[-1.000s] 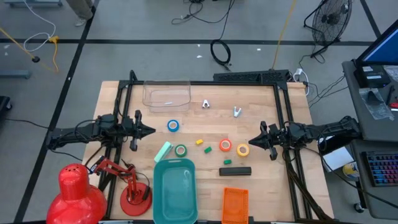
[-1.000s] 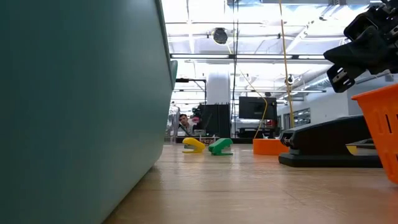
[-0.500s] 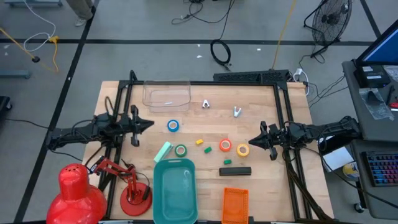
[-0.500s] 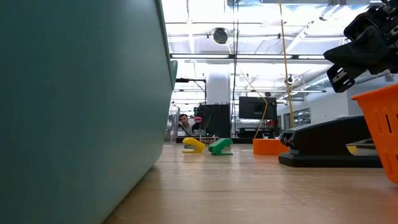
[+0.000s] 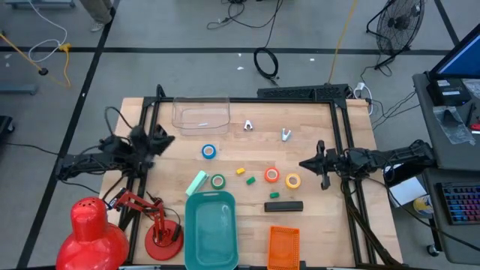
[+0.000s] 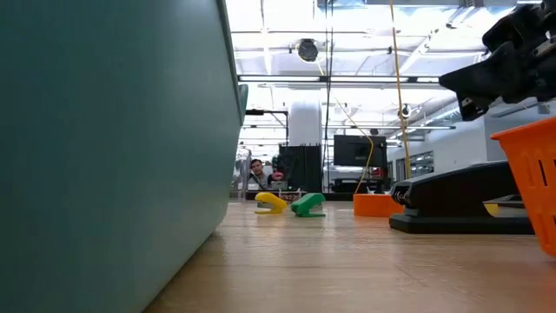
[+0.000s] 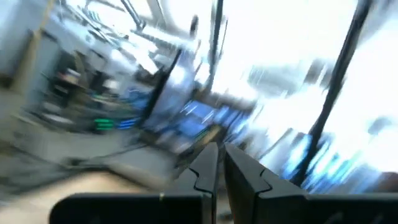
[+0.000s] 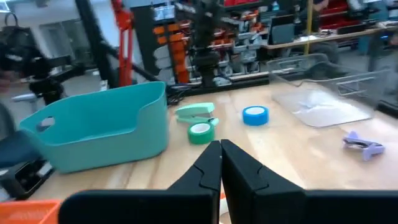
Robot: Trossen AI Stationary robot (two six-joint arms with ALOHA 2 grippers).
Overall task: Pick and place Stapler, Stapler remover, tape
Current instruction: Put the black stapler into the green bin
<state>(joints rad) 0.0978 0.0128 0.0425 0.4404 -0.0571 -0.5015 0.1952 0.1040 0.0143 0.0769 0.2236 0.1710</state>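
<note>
The black stapler (image 5: 283, 206) lies flat near the front, also in the low view (image 6: 460, 209). Two stapler removers (image 5: 247, 125) (image 5: 286, 135) rest near the far edge. Tape rolls lie flat mid-table: blue (image 5: 209, 151), green (image 5: 217, 181), orange (image 5: 271, 175), yellow (image 5: 292, 181). My left gripper (image 5: 161, 137) hangs shut over the table's left side, tipped upward, left of the blue roll. My right gripper (image 5: 304, 162) is shut and level at the right, just right of the yellow roll, with nothing in it (image 8: 220, 149).
A teal bin (image 5: 211, 229) and an orange basket (image 5: 283, 247) stand at the near edge, and a clear container (image 5: 201, 114) at the far edge. A mint stapler (image 5: 196, 182) and small coloured blocks (image 5: 241, 171) lie mid-table. A red lamp (image 5: 97, 232) is at the near left.
My left gripper has risen, tipped its fingers upward and rolled, drawing back a little toward the table's left edge. My right gripper has rolled slightly in place. No object has moved.
</note>
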